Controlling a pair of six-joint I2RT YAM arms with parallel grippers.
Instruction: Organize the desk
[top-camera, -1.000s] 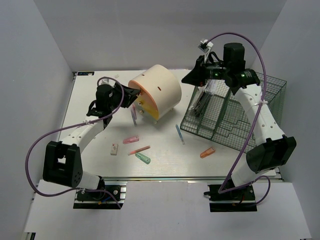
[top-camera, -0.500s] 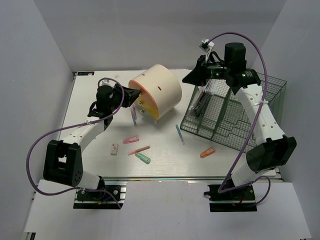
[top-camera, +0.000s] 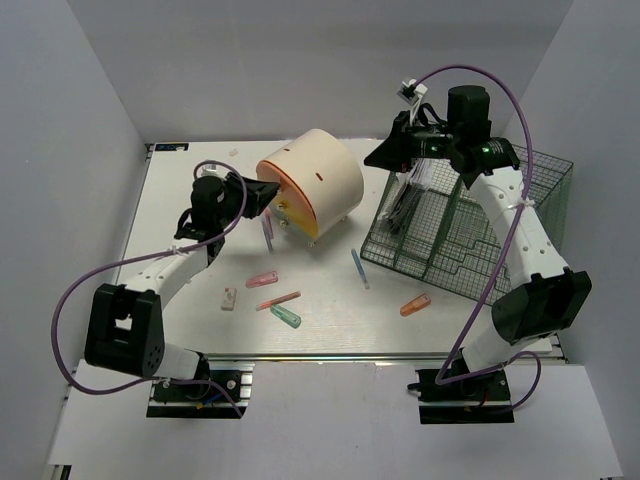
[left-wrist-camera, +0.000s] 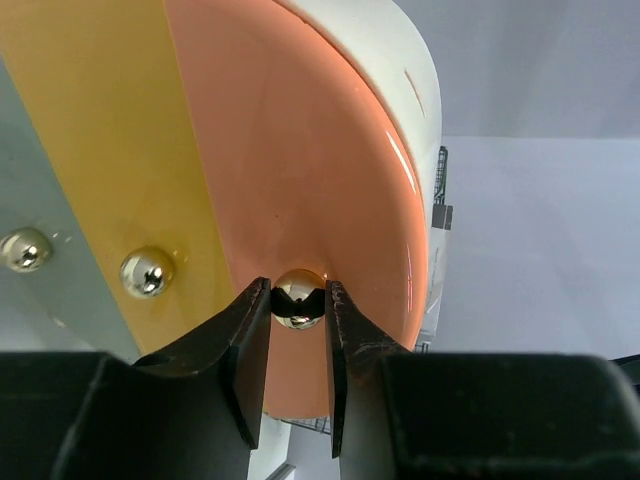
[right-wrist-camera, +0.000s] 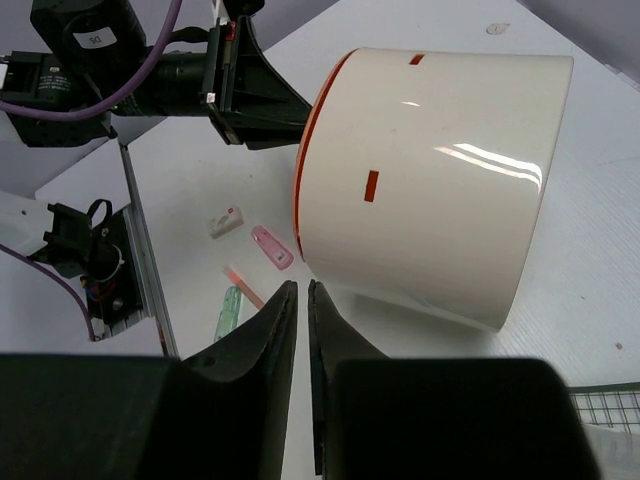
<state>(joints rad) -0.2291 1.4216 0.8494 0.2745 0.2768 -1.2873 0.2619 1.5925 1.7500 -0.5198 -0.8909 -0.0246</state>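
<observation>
The white desk carries a cream cylinder container lying on its side, its orange face turned to the left. My left gripper is at that face. In the left wrist view its jaws press both sides of a small gold knob on the orange front. My right gripper hovers high to the right of the container, next to the basket. Its jaws stand almost together with nothing between them.
A dark green wire basket holding dark pens stands at the right. Loose on the desk lie a purple pen, pink clip, white eraser, orange-pink pen, green highlighter, blue pen and orange marker.
My left gripper's jaws have closed in onto the gold knob and the left arm has shifted slightly. The right arm and the container have not moved.
</observation>
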